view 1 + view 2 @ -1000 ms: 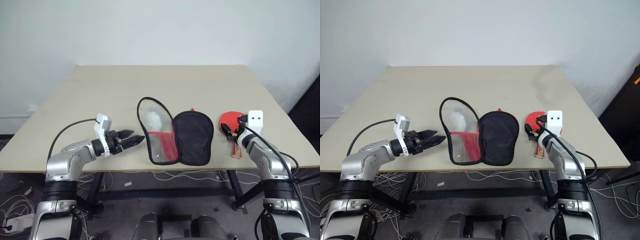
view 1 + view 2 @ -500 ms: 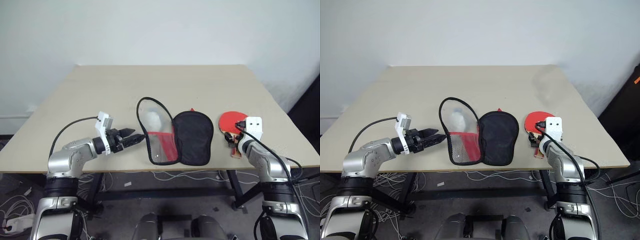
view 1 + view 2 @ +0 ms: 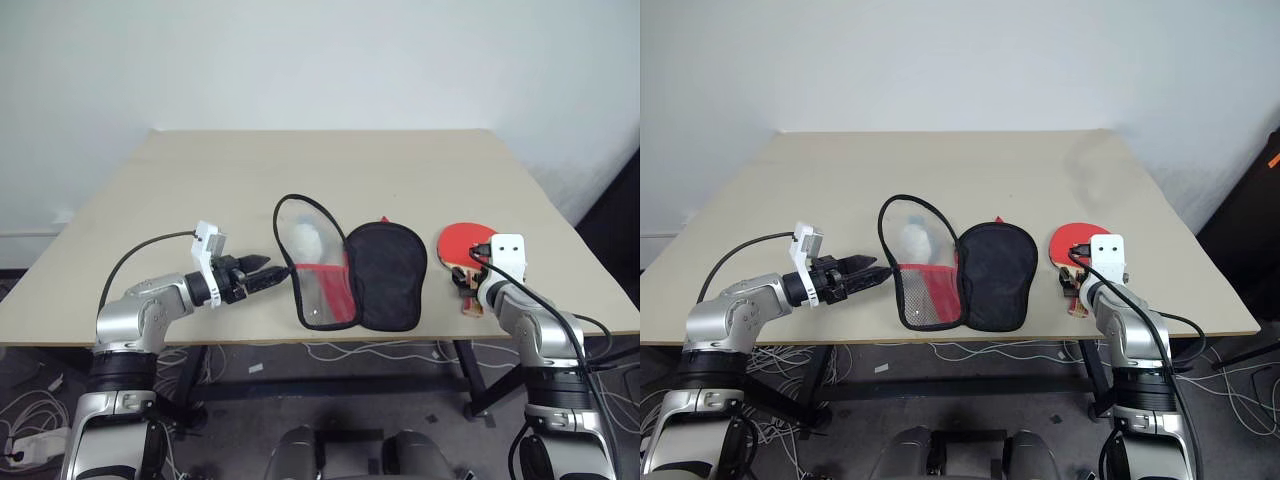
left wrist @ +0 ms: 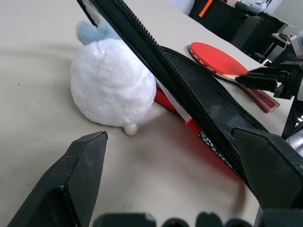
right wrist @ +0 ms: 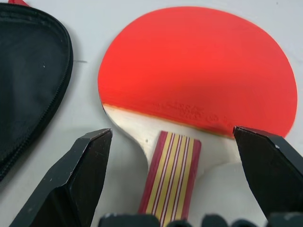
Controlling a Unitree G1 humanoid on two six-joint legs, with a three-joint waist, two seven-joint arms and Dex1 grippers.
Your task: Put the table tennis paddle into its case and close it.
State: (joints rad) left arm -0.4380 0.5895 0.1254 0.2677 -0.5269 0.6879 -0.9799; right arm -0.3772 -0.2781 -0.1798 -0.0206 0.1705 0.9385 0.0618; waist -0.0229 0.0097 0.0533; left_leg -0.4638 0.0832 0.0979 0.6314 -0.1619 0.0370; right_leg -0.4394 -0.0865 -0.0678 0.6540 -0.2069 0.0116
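Note:
The table tennis paddle (image 3: 461, 241) lies red face up on the right of the table, its striped handle (image 5: 171, 174) pointing toward me. My right gripper (image 5: 173, 136) hovers open over the handle, one finger on each side, not touching it. The case (image 3: 386, 272) lies unzipped in the middle of the table. Its black half is on the right, and its clear half (image 3: 308, 262) with the red panel is on the left. My left gripper (image 3: 268, 272) is open, just left of the clear half, pointing at its zip rim (image 4: 156, 61).
A small white plush toy (image 4: 111, 82) rests against the clear half of the case, near my left gripper. The tan table (image 3: 200, 180) has bare room behind and to the left. Its front edge runs close below both grippers.
My right gripper has tipped downward and drawn back a little, and is now over the paddle's handle. The left gripper, case and paddle have stayed in place.

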